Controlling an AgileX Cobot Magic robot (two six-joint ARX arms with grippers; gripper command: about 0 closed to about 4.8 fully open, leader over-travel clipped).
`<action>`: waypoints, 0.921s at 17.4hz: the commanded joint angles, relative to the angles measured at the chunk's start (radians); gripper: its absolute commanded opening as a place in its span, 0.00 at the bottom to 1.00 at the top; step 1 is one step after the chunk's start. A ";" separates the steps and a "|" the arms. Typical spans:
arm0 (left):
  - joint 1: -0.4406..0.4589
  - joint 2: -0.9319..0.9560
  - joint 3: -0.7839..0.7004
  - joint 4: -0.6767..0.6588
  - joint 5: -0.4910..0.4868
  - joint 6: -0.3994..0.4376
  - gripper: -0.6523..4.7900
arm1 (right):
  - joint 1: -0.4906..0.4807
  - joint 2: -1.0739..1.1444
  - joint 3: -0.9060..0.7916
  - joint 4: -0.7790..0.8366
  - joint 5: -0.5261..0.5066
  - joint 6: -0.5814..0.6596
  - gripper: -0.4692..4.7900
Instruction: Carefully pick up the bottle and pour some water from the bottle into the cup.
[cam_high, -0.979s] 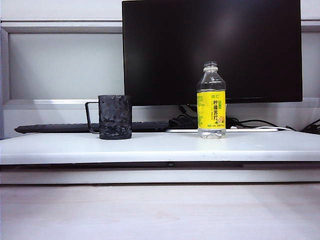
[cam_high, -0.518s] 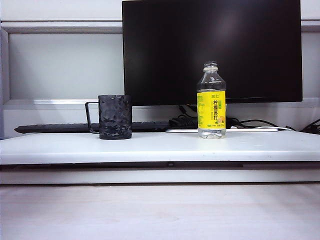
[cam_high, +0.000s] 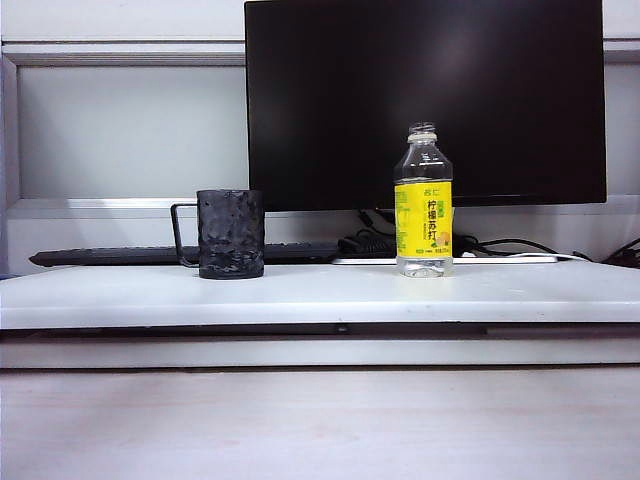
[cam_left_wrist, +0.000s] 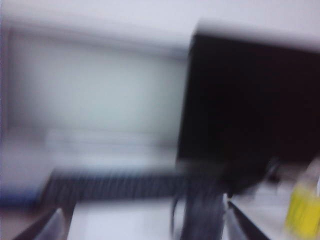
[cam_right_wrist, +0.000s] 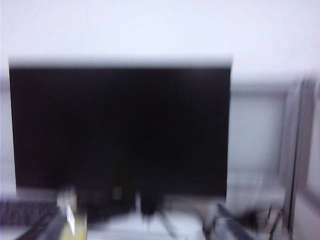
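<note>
The dark dimpled cup (cam_high: 231, 235) stands on the white shelf (cam_high: 320, 292), its thin wire handle pointing left. To its right stands the uncapped clear bottle (cam_high: 423, 200) with a yellow label, upright, with clear water visible through the plastic. Neither gripper shows in the exterior view. The left wrist view is blurred: my left gripper (cam_left_wrist: 142, 227) is open, its fingertips (cam_left_wrist: 52, 226) wide apart, well short of the smeared cup (cam_left_wrist: 202, 215) and bottle (cam_left_wrist: 302, 210). The right wrist view is also blurred: my right gripper (cam_right_wrist: 140, 227) is open, and the bottle (cam_right_wrist: 74, 222) is a yellow smear near one finger.
A large black monitor (cam_high: 425, 100) stands behind the cup and bottle. A dark keyboard (cam_high: 110, 256) and cables (cam_high: 500, 245) lie behind the shelf. A pale tabletop (cam_high: 320, 425) stretches in front, below the shelf's edge.
</note>
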 joint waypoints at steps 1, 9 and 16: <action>0.002 0.036 0.132 0.013 0.010 0.010 1.00 | 0.001 0.116 0.151 0.022 -0.009 -0.006 0.83; -0.001 0.588 0.398 0.027 0.294 -0.085 1.00 | 0.002 0.701 0.440 0.169 -0.329 0.061 0.79; -0.169 0.914 0.402 0.185 0.299 -0.091 1.00 | 0.032 1.067 0.444 0.214 -0.470 0.055 1.00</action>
